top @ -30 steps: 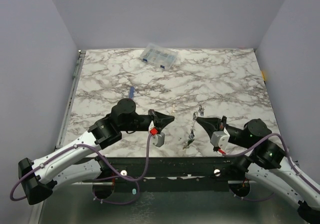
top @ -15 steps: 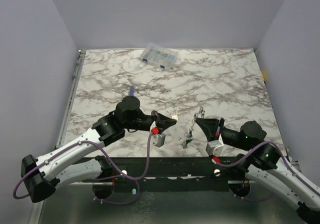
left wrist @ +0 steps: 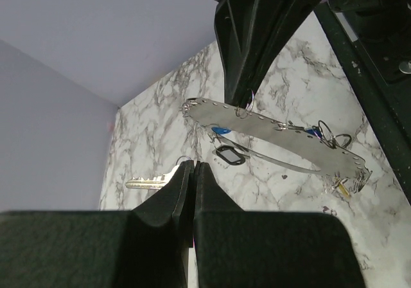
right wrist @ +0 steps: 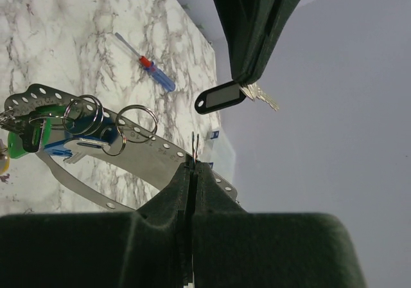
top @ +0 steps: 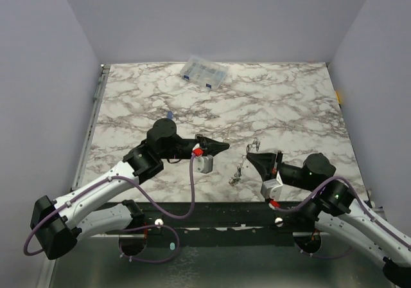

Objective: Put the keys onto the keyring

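My left gripper (top: 225, 146) is shut on a silver key (left wrist: 148, 183) with a black tag (right wrist: 221, 98), held above the table. My right gripper (top: 249, 154) is shut on the top edge of the keyring (right wrist: 138, 148), a grey perforated metal band loop that hangs down from it (top: 239, 167). Keys with green (right wrist: 26, 139) and blue (right wrist: 61, 149) tags hang on the keyring by small split rings. The two gripper tips face each other a short gap apart. In the left wrist view the keyring (left wrist: 276, 130) stretches across just beyond my shut fingers (left wrist: 183, 179).
A slim red-and-blue screwdriver (right wrist: 144, 63) lies on the marble table behind the left wrist (top: 169, 116). A clear plastic compartment box (top: 204, 72) stands at the far edge. The table's dark front rail (top: 212, 211) runs under both arms.
The right gripper has lowered slightly, and the hanging keyring has swung left with it. The left gripper has shifted slightly and turned, still holding its key.
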`<move>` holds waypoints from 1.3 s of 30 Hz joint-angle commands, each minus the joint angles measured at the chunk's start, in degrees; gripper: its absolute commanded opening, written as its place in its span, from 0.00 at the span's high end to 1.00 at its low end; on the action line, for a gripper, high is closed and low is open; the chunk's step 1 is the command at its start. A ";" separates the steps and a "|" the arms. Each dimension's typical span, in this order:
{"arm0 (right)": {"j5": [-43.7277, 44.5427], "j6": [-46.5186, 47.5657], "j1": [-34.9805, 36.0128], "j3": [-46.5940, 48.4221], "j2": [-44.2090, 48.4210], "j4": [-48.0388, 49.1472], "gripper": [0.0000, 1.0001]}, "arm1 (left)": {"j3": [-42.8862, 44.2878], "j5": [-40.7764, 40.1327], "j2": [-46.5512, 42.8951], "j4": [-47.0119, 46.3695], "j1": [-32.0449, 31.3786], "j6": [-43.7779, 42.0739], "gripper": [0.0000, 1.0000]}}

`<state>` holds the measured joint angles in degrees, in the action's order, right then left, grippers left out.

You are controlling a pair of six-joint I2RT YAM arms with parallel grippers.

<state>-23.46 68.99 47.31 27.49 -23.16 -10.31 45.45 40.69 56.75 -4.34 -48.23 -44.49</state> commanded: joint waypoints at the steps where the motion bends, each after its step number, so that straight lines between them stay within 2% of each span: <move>1: -2.67 -4.61 0.57 1.69 -0.91 4.31 1.00 | -0.62 4.76 0.79 -3.13 0.49 2.61 1.00; 11: -2.79 -9.61 0.62 2.37 -3.45 6.27 1.00 | -1.15 10.36 1.78 -3.44 0.52 4.19 1.00; 24: -7.45 -14.79 0.71 5.45 -6.33 2.86 1.00 | -3.09 17.55 2.08 -3.51 0.51 3.42 1.00; 31: -8.09 -15.69 1.14 5.32 -6.78 2.03 1.00 | -3.86 16.93 1.48 -3.52 0.55 2.97 1.00; 39: -7.89 -15.77 1.80 5.03 -7.22 1.10 1.00 | -3.75 19.70 1.98 -3.55 0.51 3.67 1.00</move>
<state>-30.11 53.82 48.45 30.85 -30.37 -9.98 42.28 55.48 58.63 -7.22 -47.99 -40.91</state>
